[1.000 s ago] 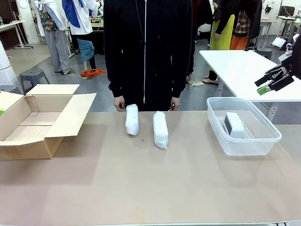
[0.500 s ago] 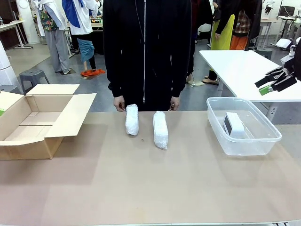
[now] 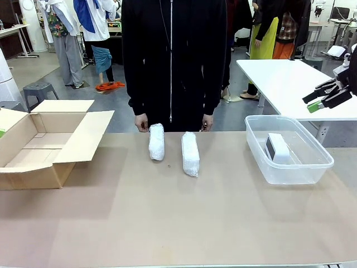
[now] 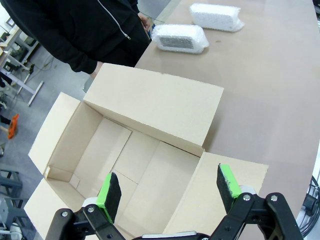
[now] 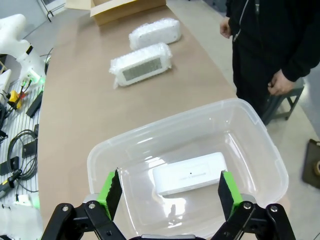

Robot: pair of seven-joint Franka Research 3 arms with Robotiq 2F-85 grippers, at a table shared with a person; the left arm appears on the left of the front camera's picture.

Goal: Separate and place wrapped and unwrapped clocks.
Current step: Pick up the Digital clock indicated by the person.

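Two clocks in white bubble wrap lie side by side on the brown table, one left of the other, just in front of the person's hands; the right wrist view shows them beyond the bin, the left wrist view past the box. The bare white clock rests inside a clear plastic bin. My right gripper hangs open high above the bin. Open and empty too, my left gripper hovers over an open cardboard box.
The cardboard box sits at the table's left edge with its flaps spread. A person in black stands at the far side, hands resting at the table edge. A white table stands behind the bin.
Nothing has moved.
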